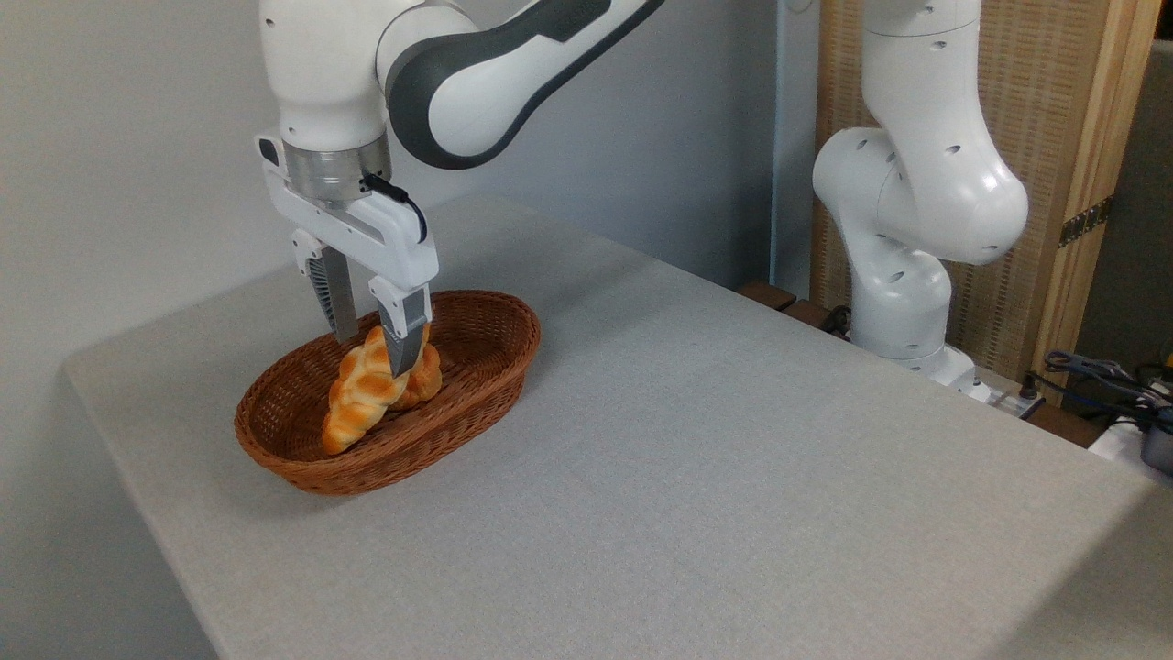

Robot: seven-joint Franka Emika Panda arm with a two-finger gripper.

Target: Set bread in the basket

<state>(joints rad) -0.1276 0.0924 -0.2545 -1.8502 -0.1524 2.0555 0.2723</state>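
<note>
Upper left of frame: my gripper (373, 353) straddles the bread (371, 390), fingers parted to each side (contact unclear). The bread rests inside the basket (476, 390), so release appears underway.

We saw a grey table (696, 440) with one thing directly on it: a brown wicker basket (476, 385) near its left end.
</note>
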